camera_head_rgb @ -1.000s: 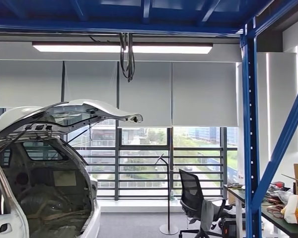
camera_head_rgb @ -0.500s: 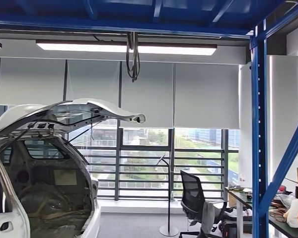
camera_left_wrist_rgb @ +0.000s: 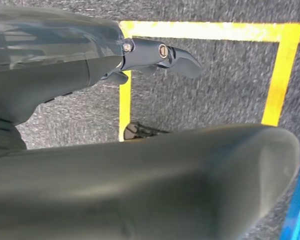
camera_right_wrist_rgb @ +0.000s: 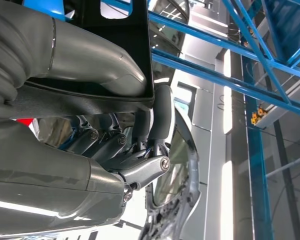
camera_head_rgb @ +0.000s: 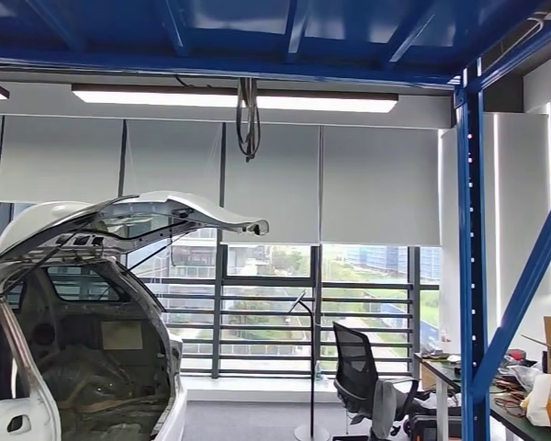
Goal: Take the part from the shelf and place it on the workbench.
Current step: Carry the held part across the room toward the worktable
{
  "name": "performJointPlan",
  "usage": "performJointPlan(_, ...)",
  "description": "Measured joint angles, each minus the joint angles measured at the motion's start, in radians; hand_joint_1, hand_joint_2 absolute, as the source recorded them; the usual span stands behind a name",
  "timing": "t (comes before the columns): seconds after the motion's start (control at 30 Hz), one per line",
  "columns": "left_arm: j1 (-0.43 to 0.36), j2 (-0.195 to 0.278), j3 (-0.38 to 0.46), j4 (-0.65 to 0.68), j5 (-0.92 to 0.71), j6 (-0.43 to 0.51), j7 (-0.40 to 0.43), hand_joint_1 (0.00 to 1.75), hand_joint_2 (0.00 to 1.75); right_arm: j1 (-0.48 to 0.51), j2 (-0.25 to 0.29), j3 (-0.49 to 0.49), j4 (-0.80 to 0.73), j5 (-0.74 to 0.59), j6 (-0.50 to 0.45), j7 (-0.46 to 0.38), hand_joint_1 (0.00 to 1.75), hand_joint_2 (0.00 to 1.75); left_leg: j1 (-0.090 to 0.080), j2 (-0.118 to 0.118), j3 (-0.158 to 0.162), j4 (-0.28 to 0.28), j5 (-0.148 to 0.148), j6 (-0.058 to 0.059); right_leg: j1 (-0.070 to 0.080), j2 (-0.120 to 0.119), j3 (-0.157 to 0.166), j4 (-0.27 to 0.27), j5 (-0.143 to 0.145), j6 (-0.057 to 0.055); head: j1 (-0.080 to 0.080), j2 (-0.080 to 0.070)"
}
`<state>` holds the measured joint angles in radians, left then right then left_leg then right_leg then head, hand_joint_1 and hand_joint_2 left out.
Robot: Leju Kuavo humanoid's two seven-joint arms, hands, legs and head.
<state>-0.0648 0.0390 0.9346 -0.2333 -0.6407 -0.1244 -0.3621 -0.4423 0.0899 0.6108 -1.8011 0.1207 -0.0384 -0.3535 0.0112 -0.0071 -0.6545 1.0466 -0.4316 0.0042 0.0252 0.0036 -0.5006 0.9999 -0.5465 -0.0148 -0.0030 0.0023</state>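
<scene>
In the right wrist view my right hand (camera_right_wrist_rgb: 99,155) grips a flat black part (camera_right_wrist_rgb: 122,35). The grey thumb (camera_right_wrist_rgb: 103,65) lies across one face of it and the darker fingers (camera_right_wrist_rgb: 141,167) curl against the other face. In the left wrist view my left hand (camera_left_wrist_rgb: 76,75) hangs over grey carpet, holding nothing, with a dark finger (camera_left_wrist_rgb: 167,52) stretched out straight and apart from the thick thumb (camera_left_wrist_rgb: 178,175).
A white car (camera_head_rgb: 85,349) with its tailgate (camera_head_rgb: 162,213) raised stands at the left. A blue steel post (camera_head_rgb: 471,276) and brace rise at the right, with a cluttered dark table (camera_head_rgb: 529,418) behind and an office chair (camera_head_rgb: 359,372) nearby. Yellow floor tape (camera_left_wrist_rgb: 280,75) marks the carpet.
The whole head picture has shifted a little, first sideways and then downward, so the camera has moved. The car, post and table keep their places relative to one another.
</scene>
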Motion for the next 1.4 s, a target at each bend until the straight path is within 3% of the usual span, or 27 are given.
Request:
performJointPlan(0.07,0.002,0.0,0.002,0.001,-0.001,0.002,0.003,0.0,0.0,-0.001,0.001,0.0,0.001,0.001,0.0,0.002,1.75,1.75,0.0,-0.001,-0.008,0.013,-0.025,-0.008,-0.005,-0.004,-0.007,-0.016,0.023,-0.012,0.0,0.0)
performJointPlan(0.1,0.003,0.0,0.002,0.001,-0.001,0.004,0.004,0.0,0.0,-0.002,0.002,0.0,0.002,0.001,0.0,0.002,1.75,1.75,0.0,-0.001,-0.017,0.043,-0.061,-0.012,-0.009,-0.007,-0.014,-0.023,0.035,-0.017,0.0,0.0)
performJointPlan(0.17,0.004,0.001,0.003,0.001,-0.002,0.005,0.004,0.0,0.0,-0.002,0.005,0.0,0.005,0.001,0.0,0.003,1.75,1.75,0.004,-0.001,-0.043,0.149,-0.15,-0.02,-0.01,-0.009,-0.035,-0.024,0.053,-0.02,0.0,0.0)
performJointPlan(0.2,0.004,0.001,0.003,0.001,-0.002,0.006,0.004,0.0,0.0,-0.001,0.005,0.001,0.007,0.001,0.0,0.003,1.75,1.75,0.007,0.0,-0.052,0.204,-0.178,-0.025,-0.01,-0.011,-0.046,-0.023,0.06,-0.018,0.0,0.0)
performJointPlan(0.23,0.004,0.001,0.004,0.001,-0.004,0.006,0.005,0.0,0.0,0.0,0.005,0.001,0.009,0.001,0.0,0.003,1.75,1.75,0.01,0.0,-0.051,0.239,-0.186,-0.03,-0.011,-0.013,-0.057,-0.021,0.067,-0.015,0.0,0.0)
performJointPlan(0.27,0.004,0.001,0.004,0.001,-0.006,0.007,0.005,0.0,0.0,0.002,0.005,0.001,0.011,0.001,0.0,0.004,1.75,1.75,0.014,0.0,-0.036,0.242,-0.174,-0.036,-0.013,-0.014,-0.069,-0.018,0.074,-0.012,0.0,0.0)
performJointPlan(0.3,0.004,0.001,0.004,0.001,-0.008,0.006,0.006,0.0,0.0,0.004,0.005,0.001,0.013,0.001,0.0,0.004,1.75,1.75,0.018,0.001,-0.005,0.21,-0.148,-0.042,-0.015,-0.015,-0.082,-0.013,0.079,-0.008,0.0,0.0)
performJointPlan(0.37,0.002,0.0,0.004,0.001,-0.012,0.006,0.005,0.0,0.0,0.005,0.006,0.001,0.015,0.0,0.002,0.005,1.75,1.75,0.026,0.001,0.082,0.084,-0.108,-0.055,-0.018,-0.014,-0.107,0.005,0.086,0.002,0.0,0.0)
performJointPlan(0.43,0.0,0.0,0.004,0.002,-0.013,0.003,-0.001,0.0,0.0,0.004,0.008,0.001,0.016,-0.002,0.007,0.006,1.75,1.75,0.028,-0.001,0.134,-0.004,-0.111,-0.056,-0.016,-0.013,-0.128,0.024,0.094,0.014,0.0,0.0)
performJointPlan(0.53,0.001,0.0,0.004,0.003,-0.014,-0.003,-0.014,0.0,0.0,0.001,0.011,0.002,0.019,-0.004,0.017,0.008,1.75,1.75,0.023,-0.001,0.127,-0.019,-0.11,-0.033,-0.019,-0.013,-0.144,0.035,0.106,0.031,-0.001,0.0)
performJointPlan(0.57,0.001,0.0,0.004,0.003,-0.014,-0.005,-0.016,0.0,0.0,-0.001,0.012,0.003,0.021,-0.005,0.02,0.008,1.75,1.75,0.021,0.001,0.12,-0.018,-0.102,-0.021,-0.021,-0.012,-0.15,0.047,0.09,0.035,-0.001,0.0)
performJointPlan(0.63,-0.001,0.0,0.004,0.003,-0.013,-0.006,-0.021,0.0,0.0,-0.008,0.014,0.003,0.023,-0.006,0.024,0.01,1.75,1.75,0.018,0.005,0.102,-0.019,-0.085,0.001,-0.024,-0.012,-0.171,0.122,0.011,0.039,-0.001,0.0)
performJointPlan(0.7,-0.002,0.001,0.004,0.003,-0.013,-0.006,-0.024,0.0,0.0,-0.012,0.016,0.003,0.024,-0.007,0.027,0.01,1.75,1.75,0.011,0.007,0.079,-0.019,-0.067,0.013,-0.025,-0.011,-0.196,0.25,-0.075,0.039,-0.001,0.0)
performJointPlan(0.73,-0.002,0.001,0.004,0.003,-0.014,-0.006,-0.026,0.0,0.0,-0.012,0.016,0.004,0.024,-0.009,0.028,0.011,1.75,1.75,0.007,0.007,0.067,-0.019,-0.057,0.016,-0.024,-0.011,-0.198,0.297,-0.091,0.038,-0.001,0.0)
performJointPlan(0.77,-0.002,0.002,0.004,0.003,-0.016,-0.006,-0.028,0.0,0.0,-0.012,0.017,0.004,0.024,-0.012,0.029,0.011,1.75,1.75,0.003,0.007,0.055,-0.018,-0.047,0.017,-0.024,-0.01,-0.186,0.313,-0.086,0.035,-0.001,0.0)
performJointPlan(0.8,-0.001,0.002,0.004,0.003,-0.018,-0.005,-0.03,0.0,0.0,-0.012,0.018,0.005,0.024,-0.018,0.03,0.01,1.75,1.75,-0.001,0.007,0.043,-0.018,-0.038,0.018,-0.022,-0.009,-0.158,0.294,-0.064,0.03,-0.001,0.0)
performJointPlan(0.87,0.001,0.003,0.004,0.003,-0.021,-0.003,-0.03,0.0,0.0,-0.012,0.023,0.005,0.024,-0.03,0.036,0.006,1.75,1.75,-0.005,0.006,0.023,-0.018,-0.02,0.018,-0.011,-0.007,-0.06,0.166,-0.019,0.012,-0.001,0.0)
performJointPlan(0.93,0.006,0.003,0.005,0.003,-0.021,0.003,-0.03,0.0,0.0,-0.012,0.032,0.005,0.022,-0.044,0.045,-0.006,1.75,1.75,-0.004,0.006,0.011,-0.018,-0.003,0.01,0.002,-0.005,0.033,0.021,-0.016,-0.003,-0.001,0.0)
performJointPlan(1.0,0.01,0.004,0.007,0.003,-0.022,0.01,-0.03,0.0,0.0,-0.01,0.039,0.005,0.021,-0.053,0.051,-0.018,1.75,1.75,0.0,0.008,0.005,-0.021,0.015,-0.002,0.009,-0.004,0.061,-0.037,-0.022,-0.007,-0.001,0.0)
performJointPlan(1.07,0.015,0.005,0.008,0.003,-0.023,0.015,-0.029,0.0,0.0,-0.007,0.041,0.004,0.022,-0.057,0.055,-0.025,1.75,1.75,0.003,0.007,-0.003,-0.019,0.011,-0.012,0.005,-0.007,0.052,-0.048,-0.003,-0.012,0.0,0.0)
performJointPlan(1.13,0.018,0.008,0.009,0.003,-0.027,0.017,-0.029,0.0,0.0,-0.004,0.043,0.002,0.024,-0.058,0.059,-0.028,1.75,1.75,0.002,0.004,-0.022,0.034,-0.061,-0.018,-0.001,-0.012,0.03,-0.054,0.024,-0.02,0.001,0.0)
performJointPlan(1.2,0.019,0.011,0.01,0.003,-0.031,0.019,-0.028,0.0,0.0,0.005,0.047,-0.003,0.024,-0.054,0.066,-0.032,1.75,1.75,0.003,0.004,-0.048,0.155,-0.156,-0.024,-0.001,-0.015,-0.001,-0.05,0.046,-0.023,0.002,0.0)
performJointPlan(1.23,0.019,0.013,0.011,0.003,-0.033,0.019,-0.028,0.0,0.0,0.011,0.049,-0.006,0.024,-0.051,0.07,-0.033,1.75,1.75,0.004,0.004,-0.055,0.215,-0.175,-0.027,-0.001,-0.016,-0.018,-0.046,0.056,-0.022,0.002,0.0)
performJointPlan(1.27,0.018,0.014,0.012,0.003,-0.035,0.018,-0.029,0.0,0.0,0.017,0.05,-0.009,0.024,-0.046,0.074,-0.034,1.75,1.75,0.006,0.004,-0.051,0.25,-0.169,-0.03,-0.002,-0.017,-0.035,-0.042,0.066,-0.02,0.002,0.0)
performJointPlan(1.3,0.018,0.015,0.013,0.003,-0.038,0.018,-0.029,0.0,0.0,0.022,0.05,-0.012,0.024,-0.042,0.078,-0.034,1.75,1.75,0.008,0.004,-0.034,0.254,-0.144,-0.034,-0.003,-0.018,-0.054,-0.034,0.074,-0.017,0.002,0.0)
performJointPlan(1.37,0.016,0.016,0.015,0.003,-0.041,0.017,-0.029,0.0,0.0,0.027,0.051,-0.019,0.024,-0.036,0.082,-0.033,1.75,1.75,0.015,0.004,0.047,0.164,-0.095,-0.042,-0.006,-0.018,-0.093,-0.013,0.087,-0.009,0.001,0.0)
performJointPlan(1.4,0.014,0.016,0.015,0.003,-0.042,0.015,-0.029,0.0,0.0,0.027,0.053,-0.022,0.024,-0.034,0.085,-0.031,1.75,1.75,0.017,0.004,0.097,0.092,-0.094,-0.045,-0.007,-0.017,-0.11,0.002,0.091,-0.005,0.002,0.0)
